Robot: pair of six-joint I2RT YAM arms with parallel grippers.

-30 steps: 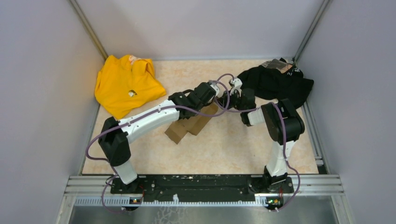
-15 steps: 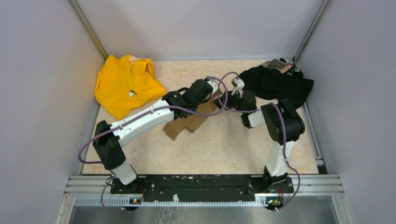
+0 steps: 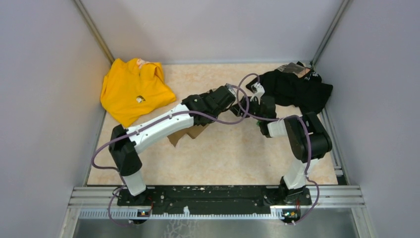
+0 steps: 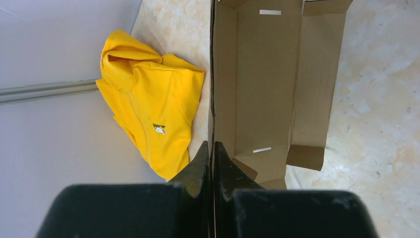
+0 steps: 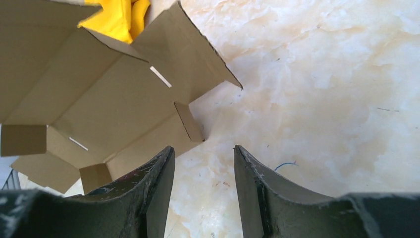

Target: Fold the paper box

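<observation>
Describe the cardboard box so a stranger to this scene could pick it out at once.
Start at the beige marbled table, with a yellow shirt in its far left corner and black clothing far right. Between them, under the left arm, is the paper box, pinched by the left gripper. It alone is stiff brown cardboard with flaps and slots, not cloth.

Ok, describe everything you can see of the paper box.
The paper box is plain brown unprinted cardboard, a die-cut sheet half formed: flat base with two narrow slots, long side walls turned up, small end tabs loose. The left gripper is shut on one side wall's edge. The open right gripper sits near a corner tab, not gripping it. From above, the left arm hides most of it.
</observation>
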